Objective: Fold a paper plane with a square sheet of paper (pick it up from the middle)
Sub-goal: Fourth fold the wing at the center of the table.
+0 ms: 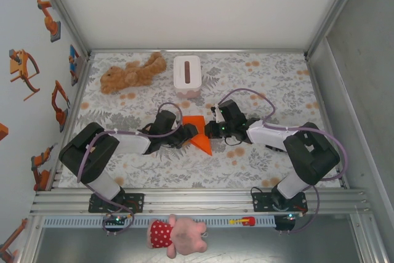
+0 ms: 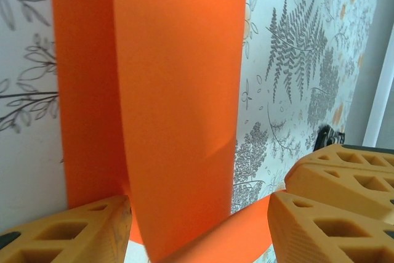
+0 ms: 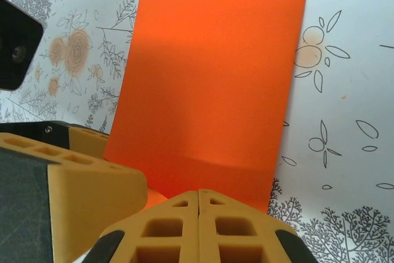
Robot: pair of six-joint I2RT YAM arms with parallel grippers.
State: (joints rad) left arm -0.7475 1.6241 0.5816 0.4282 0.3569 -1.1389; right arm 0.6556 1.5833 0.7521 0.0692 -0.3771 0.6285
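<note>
The square sheet of paper [image 1: 198, 130], bright orange, lies partly folded at the table's middle, with a pointed corner toward the near edge. My left gripper [image 1: 186, 133] reaches it from the left. In the left wrist view the left gripper [image 2: 200, 209] stands open, and a raised fold of the paper [image 2: 178, 90] curves between its fingers [image 2: 68, 232]. My right gripper [image 1: 213, 130] comes from the right. In the right wrist view the right gripper [image 3: 199, 194] is shut, nothing showing in its seam, with its tips at the foot of the upturned paper [image 3: 209, 78].
A white tissue box [image 1: 186, 74] and a brown teddy bear [image 1: 132, 72] lie at the back of the flowered table [image 1: 277, 84]. A pink plush toy [image 1: 178, 233] sits below the front rail. Metal frame walls close in the left and right sides.
</note>
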